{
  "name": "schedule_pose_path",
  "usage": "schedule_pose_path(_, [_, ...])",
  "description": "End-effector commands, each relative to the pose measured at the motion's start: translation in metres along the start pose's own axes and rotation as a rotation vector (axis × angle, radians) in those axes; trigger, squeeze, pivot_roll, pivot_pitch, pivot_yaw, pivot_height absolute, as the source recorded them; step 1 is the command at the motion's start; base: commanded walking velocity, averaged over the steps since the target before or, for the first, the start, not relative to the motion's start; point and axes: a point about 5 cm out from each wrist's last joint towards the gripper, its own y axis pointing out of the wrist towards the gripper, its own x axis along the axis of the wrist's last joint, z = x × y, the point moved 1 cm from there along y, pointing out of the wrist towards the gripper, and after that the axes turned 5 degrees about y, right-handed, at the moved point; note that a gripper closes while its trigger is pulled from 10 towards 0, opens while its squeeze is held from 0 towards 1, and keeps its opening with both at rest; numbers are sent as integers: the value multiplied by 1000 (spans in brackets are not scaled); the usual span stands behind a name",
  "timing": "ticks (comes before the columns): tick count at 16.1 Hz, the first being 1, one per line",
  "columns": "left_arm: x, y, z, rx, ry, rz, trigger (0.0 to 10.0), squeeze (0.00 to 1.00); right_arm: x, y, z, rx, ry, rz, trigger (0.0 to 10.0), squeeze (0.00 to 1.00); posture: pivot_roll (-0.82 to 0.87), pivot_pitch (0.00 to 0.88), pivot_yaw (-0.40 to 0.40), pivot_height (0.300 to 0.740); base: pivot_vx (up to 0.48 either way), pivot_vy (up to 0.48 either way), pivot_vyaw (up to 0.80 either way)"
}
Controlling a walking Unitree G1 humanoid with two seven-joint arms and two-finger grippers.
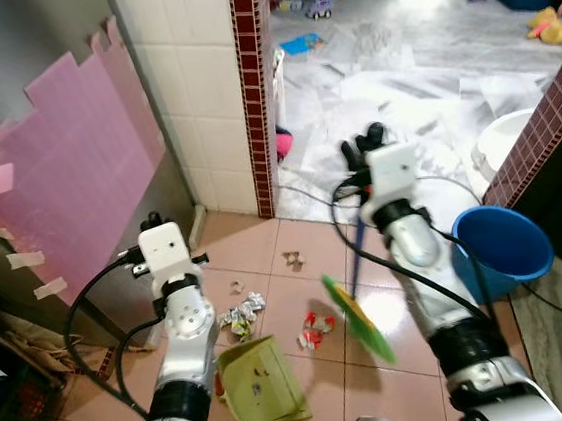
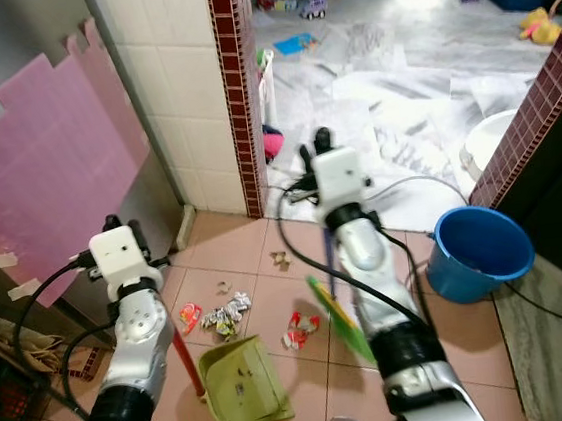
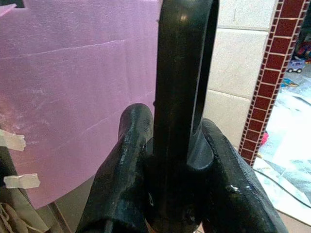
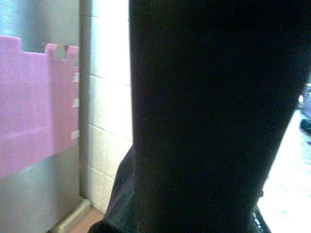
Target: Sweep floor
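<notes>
My left gripper (image 3: 177, 160) is shut on the black loop top of the dustpan handle (image 3: 184, 73). Its red shaft (image 2: 184, 356) runs down to the green dustpan (image 1: 262, 383), which rests on the pink tiles close to my feet. My right gripper (image 1: 365, 146) is raised over the tiles and shut on the broom's blue handle (image 1: 359, 237). The green bristles (image 1: 358, 318) hang just right of the pan. Crumpled wrappers (image 1: 240, 315) and a red wrapper (image 1: 314, 330) lie between pan and broom. Small scraps (image 1: 292, 261) lie farther out.
A blue bucket (image 1: 501, 243) stands at the right beside a brown-tiled wall (image 1: 544, 132) and a white basin (image 1: 505, 137). A tiled pillar (image 1: 257, 92) and a pink foam sheet (image 1: 75, 162) on a metal door close the left. Toys (image 1: 555, 24) litter the marble floor beyond.
</notes>
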Motion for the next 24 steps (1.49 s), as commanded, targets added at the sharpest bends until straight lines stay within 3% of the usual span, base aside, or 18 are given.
schedule_pose_path(1, [0, 0, -6, -2, 5, -13, 10000, 0, 16, 12, 14, 55, 3, -77, 10000, 0, -74, 46, 12, 740, 0, 0, 0])
schedule_pose_path(3, [-9, -3, -11, -9, 9, 12, 10000, 0, 20, 17, 36, 123, 42, -99, 10000, 0, -73, 39, 10, 740, 0, 0, 0])
schedule_pose_path(7, [-14, -2, -8, -24, -17, 29, 10000, 0, 9, 12, 59, 249, 115, -39, 10000, 0, -59, 32, 11, 740, 0, 0, 0])
schedule_pose_path(11, [-15, -1, -9, -20, -1, 22, 10000, 0, 13, 12, 75, 351, 308, 35, 10000, 0, -66, 27, 17, 740, 0, 0, 0])
schedule_pose_path(16, [-14, 0, -13, -46, 13, 12, 10000, 0, 43, 10, 69, 563, 323, 20, 10000, 0, -79, 21, 25, 740, 0, 0, 0])
schedule_pose_path(20, [-10, -1, -26, -171, -26, -7, 10000, 0, 89, 37, 37, 416, 181, -184, 10000, 0, -77, 11, 27, 740, 0, 0, 0])
schedule_pose_path(21, [-11, -3, -31, -215, -44, 7, 10000, 0, 93, 39, 31, 380, 110, -217, 10000, 0, -77, 11, 27, 740, 0, 0, 0])
schedule_pose_path(24, [-10, -14, -54, -433, -74, 8, 10000, 0, 79, 38, 19, 290, 38, -194, 10000, 0, -69, 11, 28, 740, 0, 0, 0])
